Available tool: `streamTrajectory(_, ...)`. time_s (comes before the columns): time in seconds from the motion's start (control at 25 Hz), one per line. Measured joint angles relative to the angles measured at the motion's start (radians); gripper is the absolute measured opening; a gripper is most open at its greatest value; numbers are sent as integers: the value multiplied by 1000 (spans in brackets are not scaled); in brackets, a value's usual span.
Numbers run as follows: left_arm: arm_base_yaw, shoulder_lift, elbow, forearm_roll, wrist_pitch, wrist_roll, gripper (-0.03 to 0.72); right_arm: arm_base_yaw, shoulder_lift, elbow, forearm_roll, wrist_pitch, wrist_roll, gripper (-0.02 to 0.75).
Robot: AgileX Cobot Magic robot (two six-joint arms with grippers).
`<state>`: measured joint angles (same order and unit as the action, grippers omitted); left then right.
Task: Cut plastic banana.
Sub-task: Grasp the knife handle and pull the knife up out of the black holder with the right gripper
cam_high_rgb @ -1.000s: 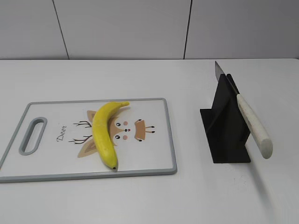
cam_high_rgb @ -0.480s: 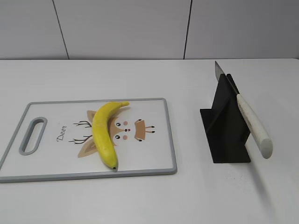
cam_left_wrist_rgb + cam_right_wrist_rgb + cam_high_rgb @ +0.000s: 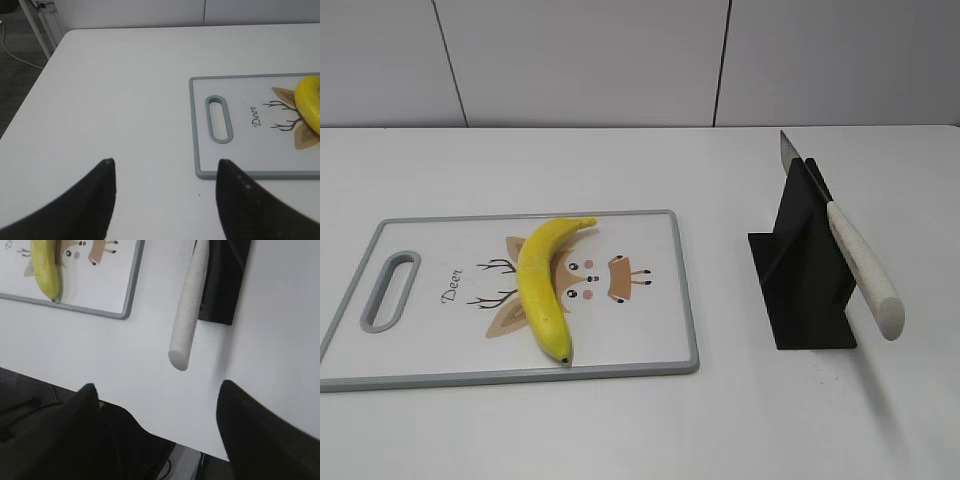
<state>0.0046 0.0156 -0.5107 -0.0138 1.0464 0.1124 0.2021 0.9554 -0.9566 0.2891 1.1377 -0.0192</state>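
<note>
Both claws gape wide and empty, the left (image 3: 162, 195) near the counter's left edge just beside the board (image 3: 200, 125), the right (image 3: 155, 432) over the front edge, banana (image 3: 545, 285) well apart on the board.

Looks like a lab or test room set up as a mock kitchen: bare white worktop (image 3: 620, 430), plain grey panelled wall (image 3: 580, 60) at 12 o'clock, a lone cartoon-deer cutting board (image 3: 650, 300), a knife (image 3: 855, 262) in a black stand (image 3: 805, 280) at 3 o'clock.
</note>
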Motion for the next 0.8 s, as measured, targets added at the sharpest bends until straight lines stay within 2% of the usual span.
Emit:
streamTrajectory(0.16, 0, 0, 0, 0, 0, 0, 596, 77, 165, -75, -39, 0, 1, 573)
streamTrajectory(0.44, 0, 0, 0, -1, 0, 0, 595, 226, 411, -186, -201, 1, 91, 572)
streamTrajectory(0.8, 0, 0, 0, -1, 0, 0, 593, 244, 656, -203, -280, 2, 165, 572)
